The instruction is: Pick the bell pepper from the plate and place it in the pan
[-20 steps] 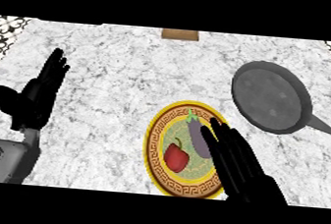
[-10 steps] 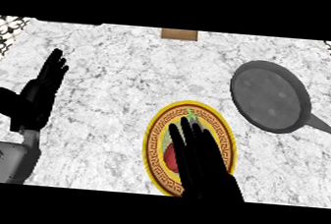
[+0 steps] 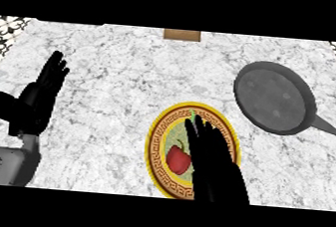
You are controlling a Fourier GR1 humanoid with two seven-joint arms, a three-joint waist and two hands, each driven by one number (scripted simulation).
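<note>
now the right hand [image 3: 213, 159] (fingers straight) has slid rightward, uncovering the bell pepper [image 3: 178, 158].

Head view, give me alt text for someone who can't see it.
The robot's right hand, fingers straight, hovers over a yellow-rimmed plate, beside a red bell pepper. A grey pan lies on the marble counter farther right; the open left hand rests at left.

I can read no words, numbers or brand marks anywhere before me. One marking is the ornamental key-pattern band running round the rim of the plate [image 3: 157, 149] under my right hand [image 3: 212, 156], and it spells nothing.
</note>
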